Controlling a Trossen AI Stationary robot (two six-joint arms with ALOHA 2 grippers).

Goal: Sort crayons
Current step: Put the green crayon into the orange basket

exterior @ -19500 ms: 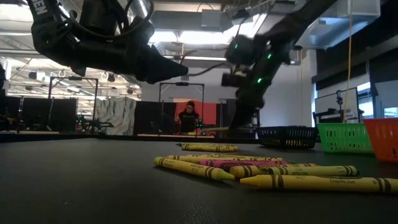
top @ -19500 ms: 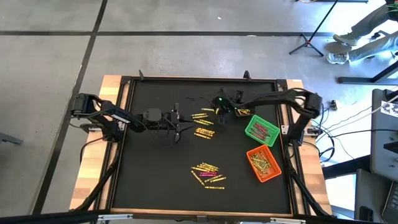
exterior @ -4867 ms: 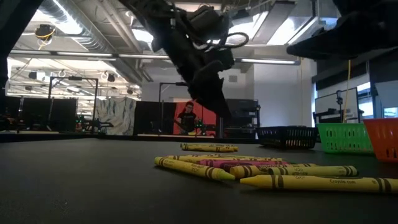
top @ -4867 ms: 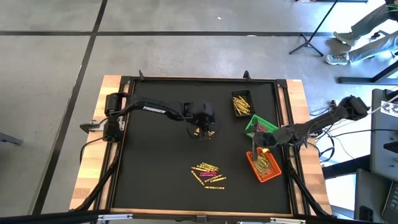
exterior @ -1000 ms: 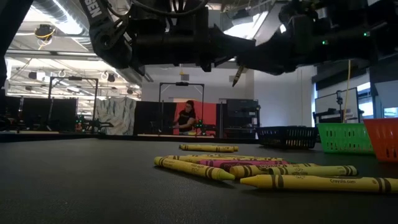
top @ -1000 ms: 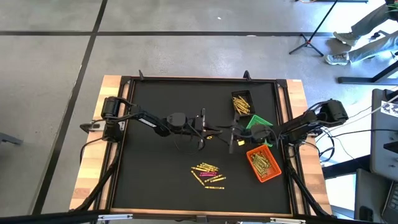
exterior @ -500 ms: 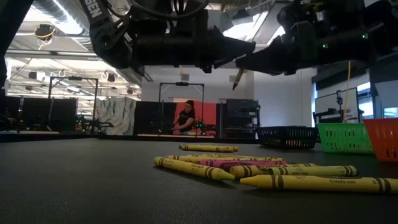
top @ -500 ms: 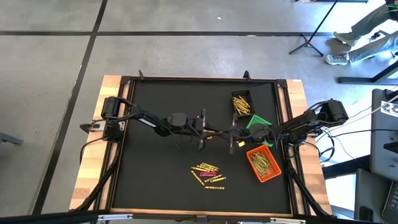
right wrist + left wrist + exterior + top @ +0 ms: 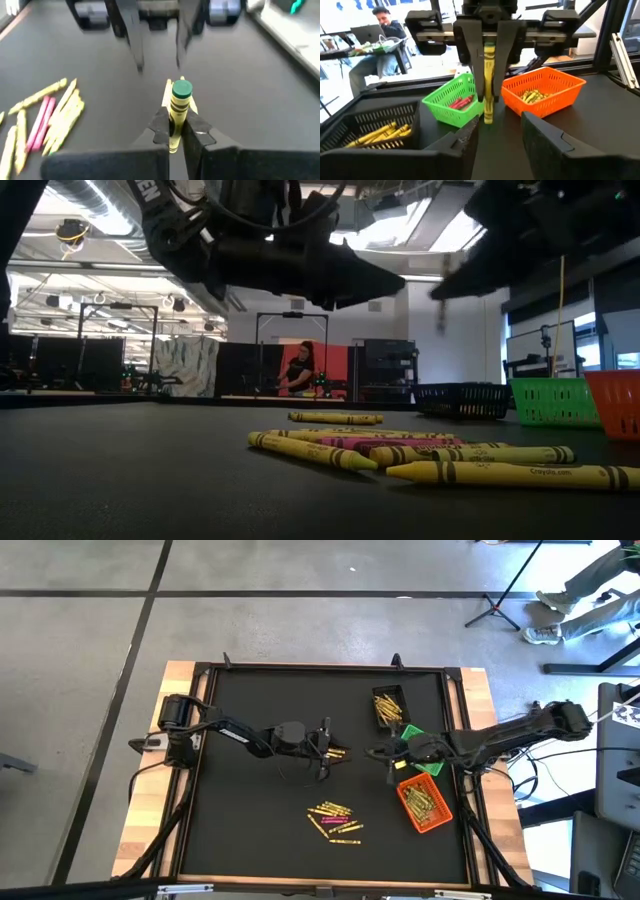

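Observation:
A yellow-green crayon (image 9: pixel 488 85) stands upright in the air over the middle of the table, with my right gripper (image 9: pixel 376 753) shut on it. My left gripper (image 9: pixel 343 751) faces it from the table's left. Its fingers are open (image 9: pixel 500 128) and hold nothing. A few crayons (image 9: pixel 334 753) lie on the mat under the left gripper. A loose pile of yellow and pink crayons (image 9: pixel 335 820) lies nearer the front edge (image 9: pixel 420 452). My right gripper pinches the crayon's wrapped middle (image 9: pixel 173 126) between its two fingers, which lie across it. They come from the table's right, slanting a little down. The crayon is upright and clear of the mat, its green top end (image 9: pixel 182 90) above the fingers and its lower end (image 9: pixel 488 118) below.
Three small bins stand at the right of the mat: a black one (image 9: pixel 390 706) with yellow crayons, a green one (image 9: pixel 422 746) with red ones, partly under the right arm, and an orange one (image 9: pixel 424 802) with yellow ones. A raised frame rims the mat.
My left gripper has opened and let go of the crayon while staying in place. My right gripper has shut on the crayon and drawn back toward the table's right edge, rising a little, so the crayon now stands apart from the left fingers.

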